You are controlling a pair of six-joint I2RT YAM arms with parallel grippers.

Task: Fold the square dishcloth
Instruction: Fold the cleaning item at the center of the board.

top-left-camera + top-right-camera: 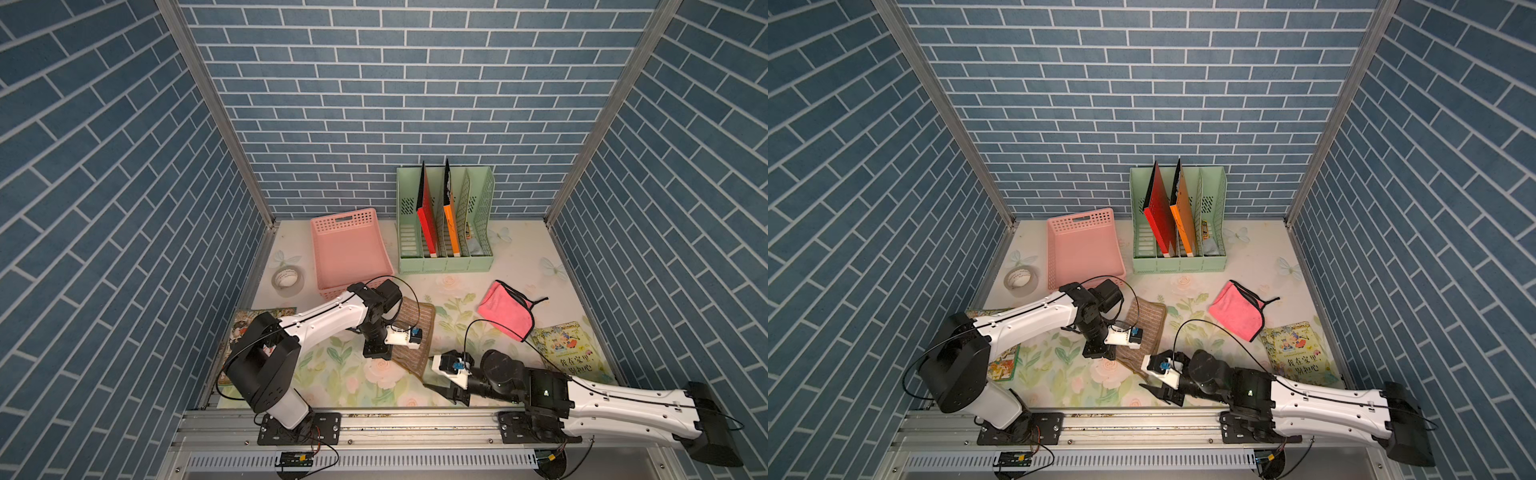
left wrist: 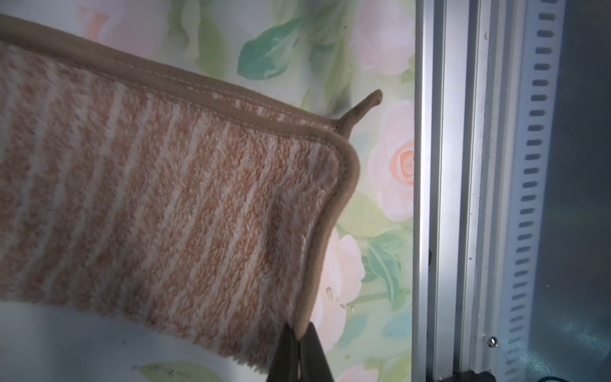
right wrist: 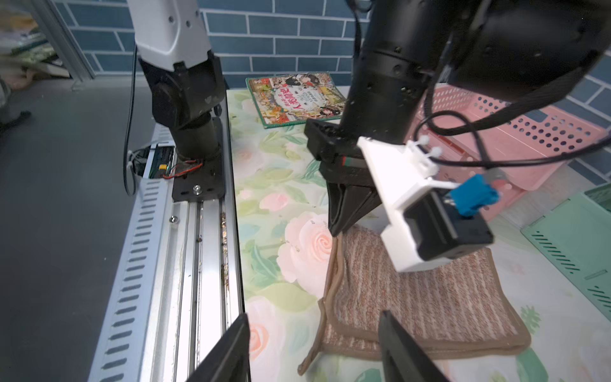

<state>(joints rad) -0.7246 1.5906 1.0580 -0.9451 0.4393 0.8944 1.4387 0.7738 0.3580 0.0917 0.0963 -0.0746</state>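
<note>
1. Left wrist view: the left gripper (image 2: 298, 344) has its jaws pressed together on the tan bound edge of the brown-and-white striped terry dishcloth (image 2: 165, 215), just along from a rounded corner.
2. The cloth lies doubled over, with two bound edges stacked nearly flush. Its small tan hanging loop (image 2: 362, 106) pokes out towards the aluminium front rail (image 2: 463, 198).
3. In both top views the cloth sits mid-width on the floral tabletop (image 1: 457, 291), in its front half, with one end near the front edge.
4. The right gripper (image 3: 314, 347) stands with its jaws spread just beside the cloth's front corner, holding nothing. The loop end shows between its dark fingers (image 3: 231, 350).
5. A bare stretch of tabletop separates the dishcloth from the crumpled pink cloth with black trim (image 1: 505, 309) towards the right edge.
6. The pink perforated plastic basket (image 1: 349, 249) stands just beyond the dishcloth's far end, towards the back left corner.
</note>
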